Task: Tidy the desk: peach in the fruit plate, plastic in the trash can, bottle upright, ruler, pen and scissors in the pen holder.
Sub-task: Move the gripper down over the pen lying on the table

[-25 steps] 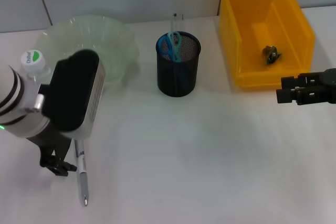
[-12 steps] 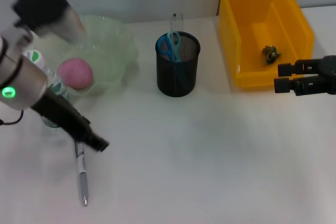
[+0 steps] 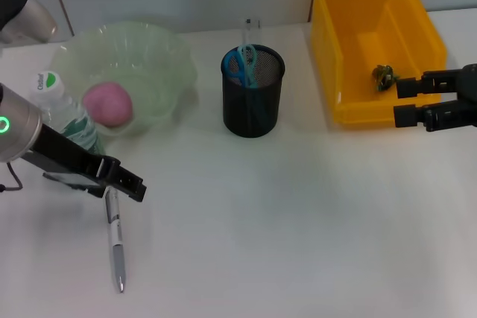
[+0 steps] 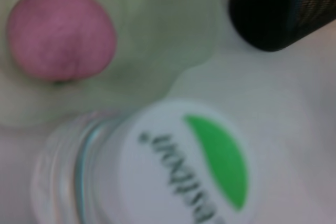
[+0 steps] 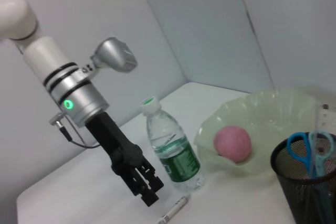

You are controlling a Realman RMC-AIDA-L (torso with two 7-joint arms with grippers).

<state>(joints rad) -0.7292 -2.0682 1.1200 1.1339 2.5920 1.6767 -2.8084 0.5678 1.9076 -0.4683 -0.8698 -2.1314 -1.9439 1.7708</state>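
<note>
Nearest me on the white worktop (image 3: 283,221) I count one pen (image 3: 115,240), silver with a dark grip, lying loose. The left tool (image 3: 127,182) hangs just above the pen's far end, its fingers wide apart and gripping nothing. Behind it stands one clear bottle (image 3: 65,121), upright, with a green label band and a white cap (image 4: 194,166) bearing a green leaf mark and dark lettering too blurred for me to read. Just beyond sits one pale green fruit plate (image 3: 160,53) holding one pink peach (image 3: 108,103). In the middle stands one black mesh pen holder (image 3: 253,102) with one pair of blue scissors (image 3: 246,65) and one clear ruler (image 3: 248,31) upright in it. Far right, one yellow bin (image 3: 358,113) holds one crumpled scrap (image 3: 384,76). The right tool (image 3: 402,102) hovers beside the bin, fingers apart, empty.
</note>
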